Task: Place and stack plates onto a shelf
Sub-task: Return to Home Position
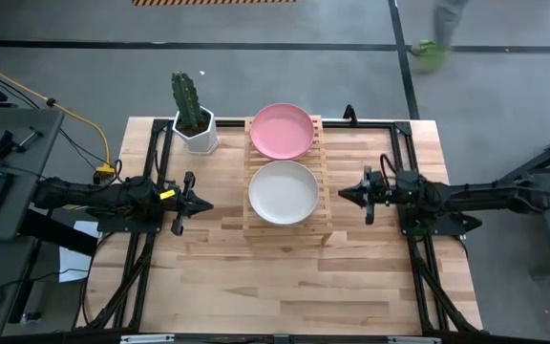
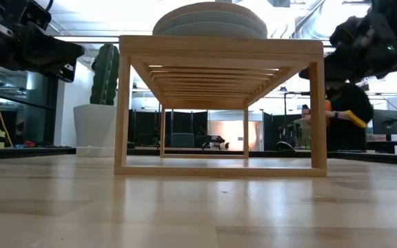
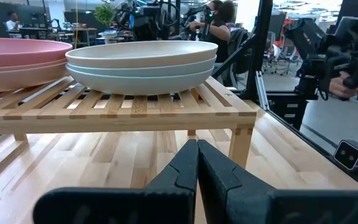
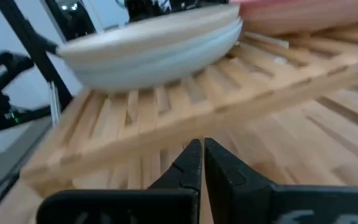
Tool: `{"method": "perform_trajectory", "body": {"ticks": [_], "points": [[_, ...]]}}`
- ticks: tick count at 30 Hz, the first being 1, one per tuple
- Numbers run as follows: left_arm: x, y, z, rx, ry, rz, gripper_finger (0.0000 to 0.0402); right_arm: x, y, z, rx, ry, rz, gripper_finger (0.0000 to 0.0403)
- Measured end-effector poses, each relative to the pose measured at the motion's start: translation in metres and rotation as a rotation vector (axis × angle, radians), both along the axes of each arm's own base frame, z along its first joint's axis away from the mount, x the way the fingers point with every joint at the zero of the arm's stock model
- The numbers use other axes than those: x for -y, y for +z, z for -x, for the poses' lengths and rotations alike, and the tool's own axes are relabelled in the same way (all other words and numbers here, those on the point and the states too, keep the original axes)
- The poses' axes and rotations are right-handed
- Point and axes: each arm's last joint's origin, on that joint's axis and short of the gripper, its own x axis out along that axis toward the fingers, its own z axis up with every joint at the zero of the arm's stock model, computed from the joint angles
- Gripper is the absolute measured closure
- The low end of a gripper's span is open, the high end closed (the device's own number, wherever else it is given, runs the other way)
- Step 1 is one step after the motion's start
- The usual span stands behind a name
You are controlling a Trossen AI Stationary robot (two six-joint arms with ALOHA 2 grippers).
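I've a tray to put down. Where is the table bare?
Bare: the wide strip of table across the side away from the cactus pot, past the end of the shelf. Crowded: the shelf top, filled by the pink stack and the pale stack, and both flanks, where the left gripper and right gripper sit shut close to the shelf.

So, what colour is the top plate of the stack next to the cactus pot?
The top plate is pink; the high view shows it best.

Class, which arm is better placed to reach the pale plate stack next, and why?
Probably the right: the right gripper, shut, sits close beside the shelf, level with the pale stack; the left gripper, also shut, stands farther off.
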Motion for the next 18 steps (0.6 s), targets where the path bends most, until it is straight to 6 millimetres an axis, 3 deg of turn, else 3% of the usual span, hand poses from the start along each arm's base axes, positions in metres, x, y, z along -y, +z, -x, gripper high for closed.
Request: {"method": "perform_trajectory", "body": {"ticks": [5, 14, 18], "points": [[0.000, 0.000, 0.000, -0.003, 0.000, 0.000, 0.0401, -0.008, -0.007, 0.005, -0.051, 0.017, 0.047, 0.0402], [0.000, 0.000, 0.000, -0.005, 0.000, 0.000, 0.0401, -0.002, -0.009, 0.023, -0.067, -0.040, 0.067, 0.0403], [0.000, 0.000, 0.000, -0.005, 0.000, 0.000, 0.0401, -0.004, -0.024, 0.028, -0.043, -0.021, 0.063, 0.0403]]}}
